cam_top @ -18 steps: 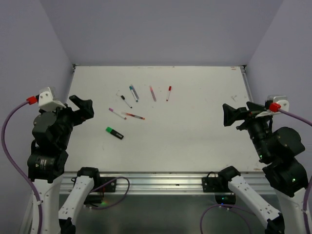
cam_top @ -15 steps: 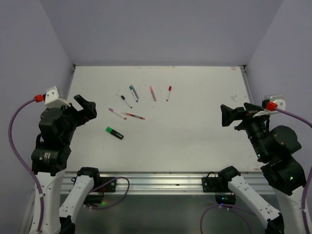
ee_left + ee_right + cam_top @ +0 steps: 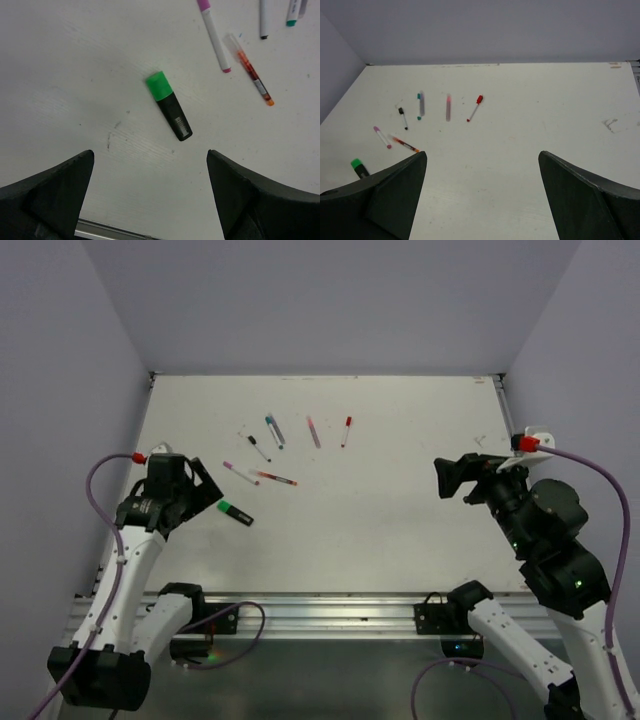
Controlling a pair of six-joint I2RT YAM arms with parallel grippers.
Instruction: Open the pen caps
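Evidently approaching: over the table, the left gripper is hovering beside the highlighter, jaws apart, empty; the right gripper, also agape, is hanging far right of it. Next: gripping barrel and green cap.

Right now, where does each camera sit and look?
Top external: above and behind the arms, looking down on the table; both arms show.
Left wrist: looks down at the green highlighter; open left gripper below.
Right wrist: faces across the table toward the pens; open right gripper below.
Shared: all three show the highlighter.
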